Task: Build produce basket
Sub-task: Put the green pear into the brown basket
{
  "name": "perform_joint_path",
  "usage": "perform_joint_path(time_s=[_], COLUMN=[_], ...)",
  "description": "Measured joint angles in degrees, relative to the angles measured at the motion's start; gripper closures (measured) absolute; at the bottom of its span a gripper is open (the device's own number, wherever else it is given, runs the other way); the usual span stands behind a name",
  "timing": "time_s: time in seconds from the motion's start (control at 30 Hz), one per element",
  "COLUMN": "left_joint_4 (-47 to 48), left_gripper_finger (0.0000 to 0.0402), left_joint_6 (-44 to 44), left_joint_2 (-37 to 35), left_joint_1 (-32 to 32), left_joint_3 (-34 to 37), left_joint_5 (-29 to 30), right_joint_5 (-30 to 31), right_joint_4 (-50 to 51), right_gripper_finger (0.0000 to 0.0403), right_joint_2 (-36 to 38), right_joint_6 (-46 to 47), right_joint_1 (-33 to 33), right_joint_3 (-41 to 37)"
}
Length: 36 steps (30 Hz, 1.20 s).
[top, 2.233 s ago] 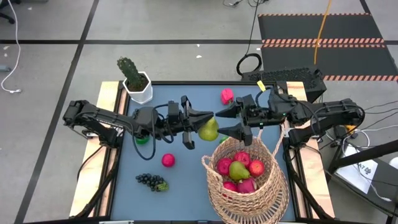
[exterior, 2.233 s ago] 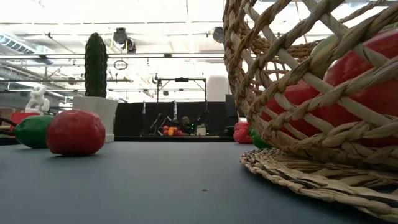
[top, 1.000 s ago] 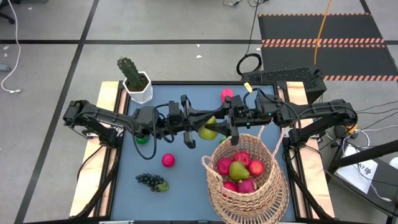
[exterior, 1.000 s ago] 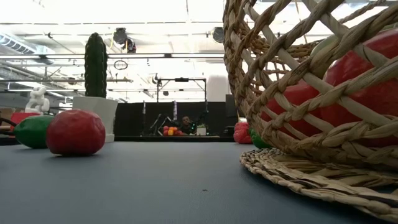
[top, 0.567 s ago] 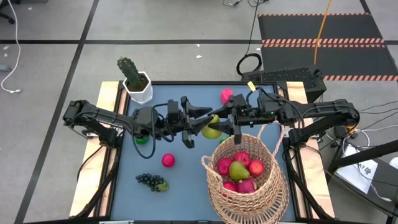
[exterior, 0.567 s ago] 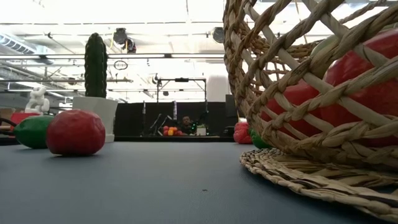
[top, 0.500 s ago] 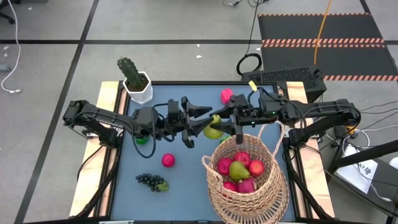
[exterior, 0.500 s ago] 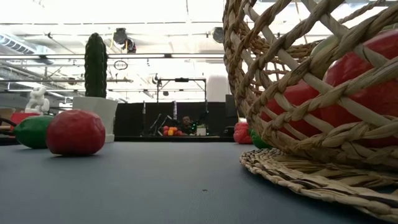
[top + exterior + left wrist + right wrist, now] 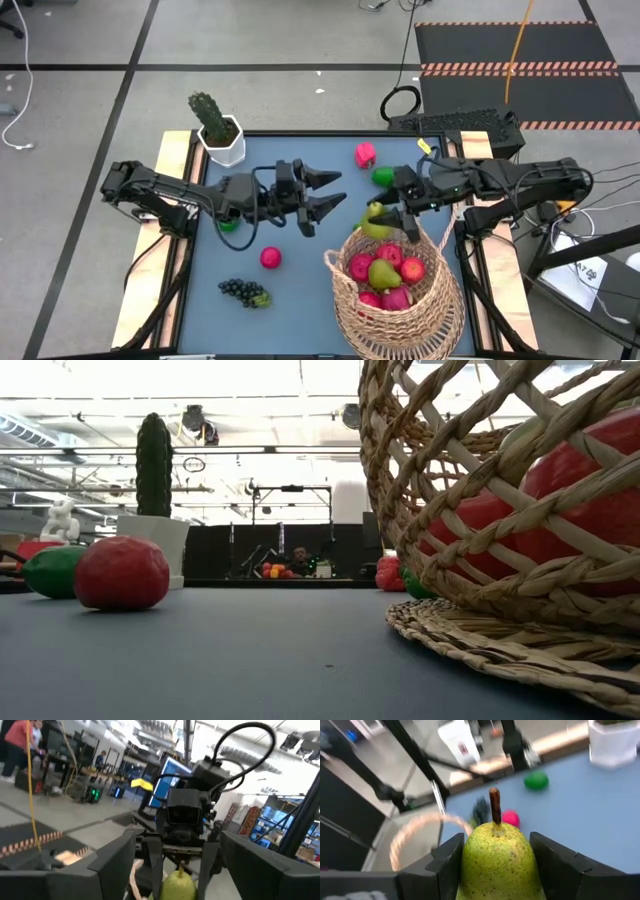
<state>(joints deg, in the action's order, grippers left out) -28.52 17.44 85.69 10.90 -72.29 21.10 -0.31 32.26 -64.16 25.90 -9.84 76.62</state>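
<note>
On the blue tabletop (image 9: 300, 290), seen from above with the centre as the dial's hub, a green potted cactus (image 9: 213, 123) in a white pot stands at ten o'clock, in the far left corner. A green lime (image 9: 229, 225) lies at nine o'clock, partly under the left arm. A dark grape bunch (image 9: 243, 291) lies at seven o'clock, and a small pink-red apple (image 9: 270, 258) rests between the grapes and the left arm.

The left end effector (image 9: 330, 193) hovers near the hub, its fingers spread wide with nothing between them, pointing toward three o'clock.

A pink dragon fruit (image 9: 365, 154) sits at one o'clock, with a second green lime (image 9: 382, 176) just beside it.

The right end effector (image 9: 385, 217) is at three o'clock, its fingers clamped on a yellow-green pear (image 9: 374, 224), which hangs above the far rim of the wicker basket (image 9: 345, 300). In the right wrist view the pear (image 9: 498, 859) stands stem-up between the two dark fingers (image 9: 451, 862).

The basket occupies five o'clock, its loop handles at the sides of the rim, and holds several red apples (image 9: 412, 269), another pear (image 9: 384, 274) and a pink fruit.
</note>
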Motion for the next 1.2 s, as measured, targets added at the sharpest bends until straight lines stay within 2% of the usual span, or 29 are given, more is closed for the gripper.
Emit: perform_joint_path(time_s=[0.17, 0.33, 0.63, 0.83, 1.0, 1.2], left_joint_4=[5.03, 8.68, 9.49, 9.45, 9.43, 9.41], left_gripper_finger=[0.0149, 0.0181, 0.0225, 0.0245, 0.0254, 0.0254], left_joint_6=[5.21, 8.87, 10.14, 10.42, 11.33, 11.62], left_joint_2=[0.0, 0.0, 0.0, 0.0, 0.0, 0.0], left_joint_1=[0.0, 0.09, 0.13, 0.13, 0.13, 0.37], left_joint_3=[0.0, 0.0, 0.0, 0.0, 0.0, 0.0], left_joint_5=[-0.04, -0.08, -4.4, -5.09, -5.15, -5.16], right_joint_5=[-0.01, -0.16, -9.26, -13.92, -17.7, -20.99], right_joint_4=[9.96, 13.74, 7.25, 1.37, 1.29, 3.86], right_gripper_finger=[0.0195, 0.0195, 0.0195, 0.0195, 0.0195, 0.0195], right_joint_2=[-0.01, -0.07, -0.03, -0.05, -0.03, -0.03], right_joint_6=[4.13, 8.82, 18.42, 26.8, 29.4, 27.29], right_joint_1=[-1.56, -3.71, -6.84, -8.16, -8.69, -10.29], right_joint_3=[-0.04, -3.01, -14.09, -20.4, -22.25, -22.25])
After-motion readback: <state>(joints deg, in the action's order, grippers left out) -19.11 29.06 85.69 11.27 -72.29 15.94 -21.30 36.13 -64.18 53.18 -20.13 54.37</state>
